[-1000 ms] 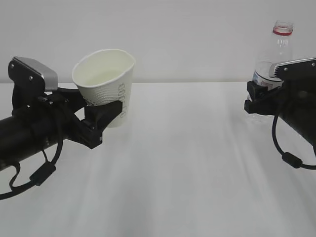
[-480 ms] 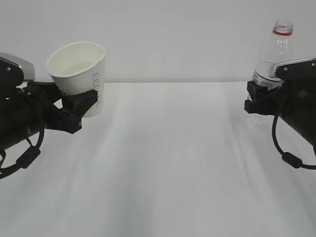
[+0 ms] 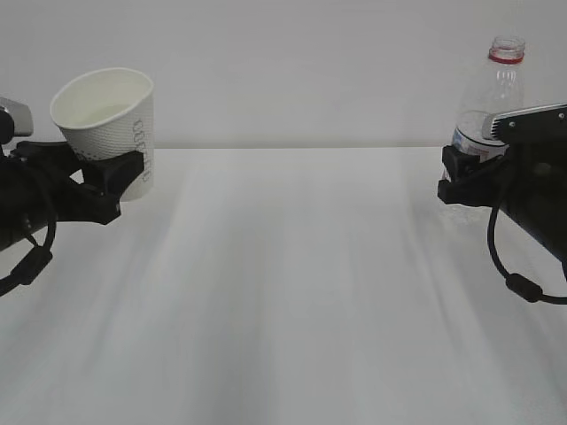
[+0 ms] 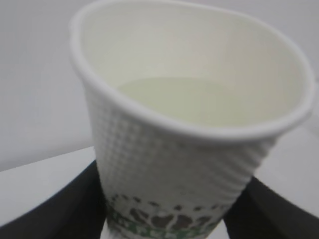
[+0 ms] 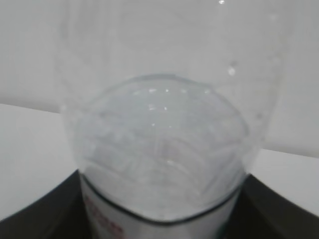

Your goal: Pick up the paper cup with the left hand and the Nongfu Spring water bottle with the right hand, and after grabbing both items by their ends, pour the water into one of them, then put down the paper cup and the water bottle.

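Over the bench's (image 3: 292, 283) left edge, the left gripper (image 3: 111, 181) grasps the paper cup (image 3: 106, 124) around its lower half and holds it up off the surface, tipped a little so its open mouth shows. From the wrist camera, black fingers (image 4: 60, 209) press on both sides of the embossed cup wall, and pale, faintly yellowish water (image 4: 199, 99) lies inside. By the right edge, the right gripper (image 3: 462, 177) is clenched around the Nongfu Spring water bottle (image 3: 496, 97), which is upright, capless, its red neck ring on top. I cannot tell whether its base touches the bench. Cup and bottle are well apart.
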Action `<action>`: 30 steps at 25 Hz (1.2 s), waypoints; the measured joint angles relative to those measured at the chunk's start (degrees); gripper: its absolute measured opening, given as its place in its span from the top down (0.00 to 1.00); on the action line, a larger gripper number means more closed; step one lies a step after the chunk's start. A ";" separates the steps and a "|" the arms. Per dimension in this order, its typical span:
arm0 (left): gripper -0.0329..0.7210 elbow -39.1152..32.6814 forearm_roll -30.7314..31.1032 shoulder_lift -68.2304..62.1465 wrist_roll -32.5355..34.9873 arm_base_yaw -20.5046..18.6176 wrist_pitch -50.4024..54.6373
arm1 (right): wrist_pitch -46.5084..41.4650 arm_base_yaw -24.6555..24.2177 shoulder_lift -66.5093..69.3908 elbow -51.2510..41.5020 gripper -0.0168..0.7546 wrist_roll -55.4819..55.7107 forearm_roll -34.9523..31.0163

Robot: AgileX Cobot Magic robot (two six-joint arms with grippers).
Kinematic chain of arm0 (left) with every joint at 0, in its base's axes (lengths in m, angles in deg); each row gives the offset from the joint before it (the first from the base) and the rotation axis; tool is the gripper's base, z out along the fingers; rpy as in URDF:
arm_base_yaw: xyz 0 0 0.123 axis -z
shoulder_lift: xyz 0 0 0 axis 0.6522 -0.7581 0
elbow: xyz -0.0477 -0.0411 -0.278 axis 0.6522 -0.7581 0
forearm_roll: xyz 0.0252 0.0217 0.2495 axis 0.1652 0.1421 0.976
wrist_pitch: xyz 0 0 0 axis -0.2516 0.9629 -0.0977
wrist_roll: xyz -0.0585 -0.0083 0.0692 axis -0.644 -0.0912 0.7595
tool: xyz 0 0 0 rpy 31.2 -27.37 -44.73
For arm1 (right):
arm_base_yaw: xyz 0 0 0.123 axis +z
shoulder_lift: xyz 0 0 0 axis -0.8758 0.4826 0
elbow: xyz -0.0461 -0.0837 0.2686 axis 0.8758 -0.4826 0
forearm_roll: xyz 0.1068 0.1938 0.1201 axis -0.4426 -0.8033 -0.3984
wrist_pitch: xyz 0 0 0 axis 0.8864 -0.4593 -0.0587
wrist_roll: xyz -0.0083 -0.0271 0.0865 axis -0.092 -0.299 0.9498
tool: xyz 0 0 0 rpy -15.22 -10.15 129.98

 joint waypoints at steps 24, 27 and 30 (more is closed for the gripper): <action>0.31 0.00 -7.27 -1.86 0.13 -9.62 0.00 | 0.00 -0.09 0.00 0.00 0.35 0.10 1.40; 0.31 0.00 -8.48 -3.86 0.13 -9.74 -0.12 | 0.00 -0.09 0.00 0.00 0.35 0.10 1.40; 0.31 0.00 -9.02 -5.32 0.13 -9.74 -1.08 | 0.00 -0.09 0.00 0.00 0.35 0.10 1.44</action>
